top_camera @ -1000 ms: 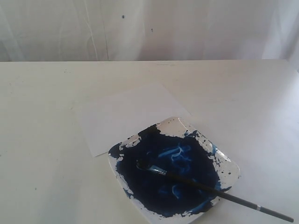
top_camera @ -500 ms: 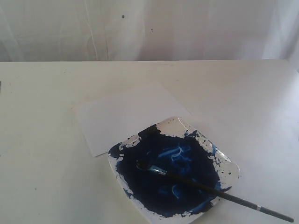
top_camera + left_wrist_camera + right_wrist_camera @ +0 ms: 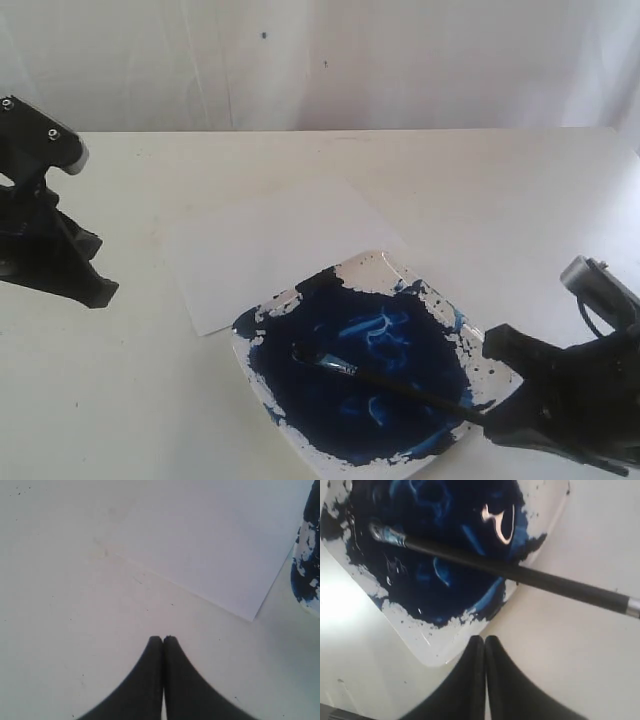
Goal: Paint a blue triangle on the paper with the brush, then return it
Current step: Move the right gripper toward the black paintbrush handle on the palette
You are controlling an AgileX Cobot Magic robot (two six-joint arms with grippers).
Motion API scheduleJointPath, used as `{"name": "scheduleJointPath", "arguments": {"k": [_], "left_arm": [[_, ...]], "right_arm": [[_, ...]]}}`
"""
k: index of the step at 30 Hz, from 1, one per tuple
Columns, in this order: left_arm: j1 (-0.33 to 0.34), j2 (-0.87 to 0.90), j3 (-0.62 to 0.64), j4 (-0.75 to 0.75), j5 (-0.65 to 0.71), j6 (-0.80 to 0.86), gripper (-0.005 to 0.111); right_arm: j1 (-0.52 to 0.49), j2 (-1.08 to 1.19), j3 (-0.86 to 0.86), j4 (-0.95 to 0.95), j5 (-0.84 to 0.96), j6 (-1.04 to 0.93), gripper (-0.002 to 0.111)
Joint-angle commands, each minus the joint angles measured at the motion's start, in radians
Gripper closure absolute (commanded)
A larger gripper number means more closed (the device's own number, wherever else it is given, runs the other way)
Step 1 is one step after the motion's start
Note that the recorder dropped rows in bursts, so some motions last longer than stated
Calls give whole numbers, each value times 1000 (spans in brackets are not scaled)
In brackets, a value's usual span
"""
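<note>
The brush point(image 3: 400, 388) lies across the paint-smeared white plate point(image 3: 375, 265), bristles in the dark blue pool and handle running off the near right edge. The paper point(image 3: 270, 245) lies flat behind the plate with no blue strokes on it; no blue triangle shows in any view. My right gripper point(image 3: 495, 428) hangs shut and holding nothing by the plate's near right side, above the handle's outer part. In the right wrist view this gripper point(image 3: 484, 639) sits just short of the brush point(image 3: 520, 572). My left gripper point(image 3: 95, 293) is shut over bare table, left of the paper point(image 3: 210, 540).
The white table point(image 3: 520, 200) runs back to a white curtain point(image 3: 400, 60). The plate point(image 3: 305, 570) shows at the edge of the left wrist view. In the right wrist view its white rim point(image 3: 425, 645) lies close to the shut fingertips.
Both arms have come into the exterior view, the left at the far left and the right at the lower right over the brush handle. Brush, plate and paper have not moved.
</note>
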Motion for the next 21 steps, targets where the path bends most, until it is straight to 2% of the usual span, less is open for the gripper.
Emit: {"name": "scheduleJointPath", "arguments": {"k": [1,7,21], "left_arm": [[-6,-1,6,-9,7,2,107],[-6,-1,6,-9,5,0,107],[-6,-1,6,-9,-4,0,107]], "right_arm": [[3,31,-1,-71,18,-12,108],[3,144,-1,-301,-59,127,108],[3,246,-1,-303,-461,130,108]]}}
